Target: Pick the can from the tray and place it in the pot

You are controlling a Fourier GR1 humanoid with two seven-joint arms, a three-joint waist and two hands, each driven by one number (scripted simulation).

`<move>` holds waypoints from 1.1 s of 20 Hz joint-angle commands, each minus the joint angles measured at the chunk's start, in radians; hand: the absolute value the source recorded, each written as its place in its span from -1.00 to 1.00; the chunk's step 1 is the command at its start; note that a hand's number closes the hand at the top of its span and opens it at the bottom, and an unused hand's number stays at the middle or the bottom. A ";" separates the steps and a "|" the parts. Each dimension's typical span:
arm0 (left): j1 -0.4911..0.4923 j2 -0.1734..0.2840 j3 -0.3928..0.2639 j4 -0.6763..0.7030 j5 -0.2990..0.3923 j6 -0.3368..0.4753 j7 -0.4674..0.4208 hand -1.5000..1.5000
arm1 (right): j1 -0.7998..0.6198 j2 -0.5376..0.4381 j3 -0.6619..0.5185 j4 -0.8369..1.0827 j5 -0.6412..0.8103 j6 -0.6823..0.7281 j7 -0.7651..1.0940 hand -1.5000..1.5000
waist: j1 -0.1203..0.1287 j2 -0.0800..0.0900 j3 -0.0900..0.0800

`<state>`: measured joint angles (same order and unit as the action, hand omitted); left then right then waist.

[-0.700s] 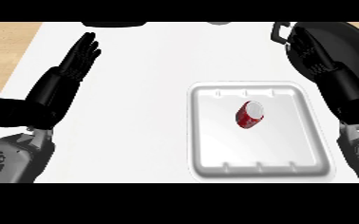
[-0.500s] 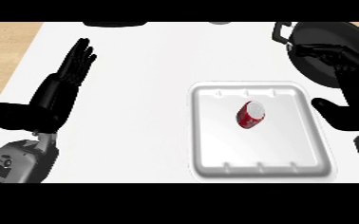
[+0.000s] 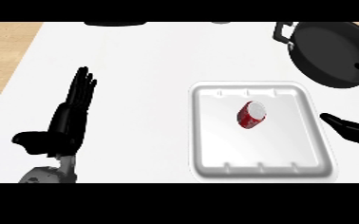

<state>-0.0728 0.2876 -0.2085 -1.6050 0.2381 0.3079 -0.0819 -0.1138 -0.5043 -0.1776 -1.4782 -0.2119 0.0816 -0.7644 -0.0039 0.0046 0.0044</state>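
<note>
A red can point(image 3: 251, 115) with a silver top lies tilted in the middle of the white tray point(image 3: 210, 161). The black pot point(image 3: 328, 52) stands at the far right of the counter, its handle toward the left. My left hand point(image 3: 69, 118) is open at the left, fingers straight and pointing away, well apart from the tray. Only a small part of my right hand point(image 3: 342, 126) shows at the right edge, just beyond the tray's right rim; nothing is held there that I can see.
The white counter point(image 3: 140, 66) ends at a wooden strip point(image 3: 14, 47) on the far left. A dark round object point(image 3: 116, 23) and a small grey one point(image 3: 221, 23) sit at the counter's back edge.
My right arm has drawn back from over the pot toward the lower right edge, uncovering the pot. The left hand has sunk lower in the view. The can has not moved.
</note>
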 commanded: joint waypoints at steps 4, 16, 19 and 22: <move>0.085 -0.065 -0.020 0.010 -0.041 0.018 -0.082 0.00 | 0.126 0.037 -0.025 0.055 0.035 0.136 -0.374 -1.00 | 0.003 -0.005 -0.004; 0.045 -0.053 0.000 0.033 -0.056 0.012 -0.068 0.00 | 0.292 -0.157 0.167 -0.211 0.573 -0.050 0.098 -1.00 | -0.002 -0.005 -0.007; 0.060 -0.093 -0.041 0.018 -0.084 0.039 -0.055 0.00 | 0.274 -0.143 0.226 -0.327 0.628 -0.015 0.299 -1.00 | 0.002 -0.007 -0.006; 0.026 -0.078 0.022 0.084 -0.057 -0.017 -0.089 0.00 | 0.273 -0.101 0.260 -0.351 0.688 0.007 0.361 -1.00 | -0.001 -0.005 -0.005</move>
<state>-0.0211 0.2204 -0.2146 -1.5809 0.1781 0.3166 -0.1392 0.1463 -0.6291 0.0294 -1.7401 0.3936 0.0713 -0.5304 -0.0010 -0.0007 -0.0015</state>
